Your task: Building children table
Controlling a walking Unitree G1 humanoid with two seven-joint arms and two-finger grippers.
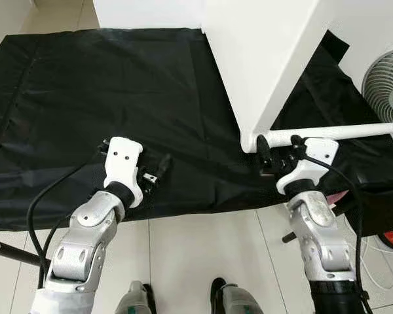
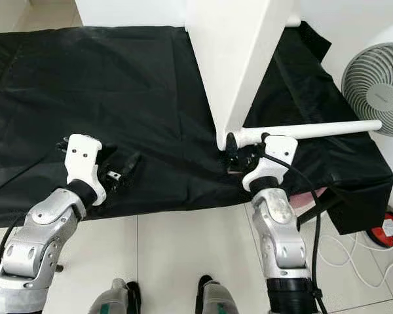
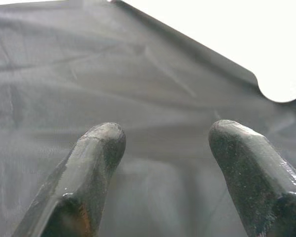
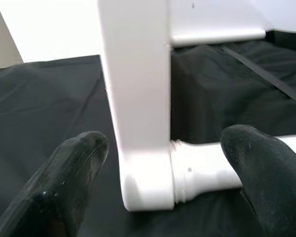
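- Tabletop is standing on edge on the black cloth, a flat white panel with a smooth matt face and a rounded lower corner; it is leaning up and away from me, to my right of centre.
- One white leg, a round smooth rod, is sticking out sideways from that lower corner toward my right; in the right wrist view a ribbed collar is showing where the leg is meeting the corner block, so I am judging this leg seated or nearly so; a second leg is sitting at the far corner.
- I am judging the build part-way along: two legs in place as far as I can see; any other legs I cannot make out, and the table is not yet turned upright.
- I am holding my right gripper at the joint, its fingers wide apart on either side of the corner and the leg's root, gripping nothing yet.
- I am keeping my left gripper low over bare cloth, well apart from the panel; its two rubbery black fingers are spread and empty.
- The cloth is thin, slightly glossy and creased, spread over a work table standing on pale floor tiles; a white fan is standing at my far right.
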